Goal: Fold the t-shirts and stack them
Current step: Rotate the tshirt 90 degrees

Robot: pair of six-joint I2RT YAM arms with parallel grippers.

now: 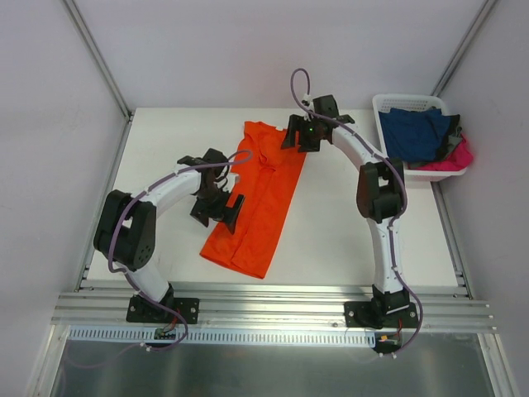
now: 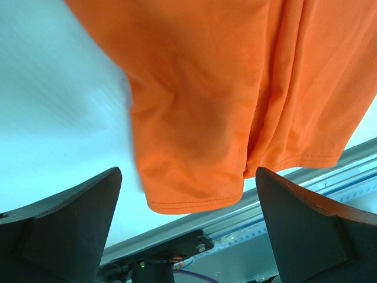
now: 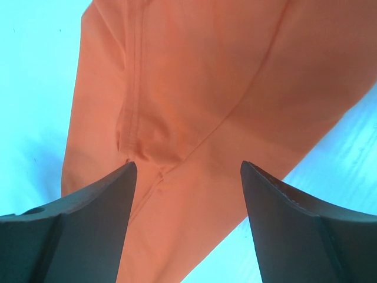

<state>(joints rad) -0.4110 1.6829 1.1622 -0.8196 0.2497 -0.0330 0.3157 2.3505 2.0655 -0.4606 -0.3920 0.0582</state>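
So the orange t-shirt (image 1: 256,198) is lying flat mid-table (image 1: 347,231), looking folded lengthwise into a long strip that runs from roughly 12 o'clock at the collar end down to about 7 o'clock at the hem. The other two, navy shirt (image 1: 417,132) and pink shirt (image 1: 453,159), are bunched in the white basket (image 1: 409,101) off at 2 o'clock. The left gripper (image 1: 219,213) sits at the strip's 9 o'clock edge, spread wide with nothing in it, and its wrist view just shows the hem corner past the fingertips. The right gripper (image 1: 299,136) is up at the strip's 1 o'clock end over a seam, jaws apart, no cloth pinched as far as I can see. My read is the crosswise fold comes next. To do it well I'd pinch all the layers at one short end, one gripper per corner. Lift both evenly and only a little, then carry the end along the strip's own line so it doesn't skew. Let go only once the edges line up, because soft cloth like this will slide and the under-layers can peel open.
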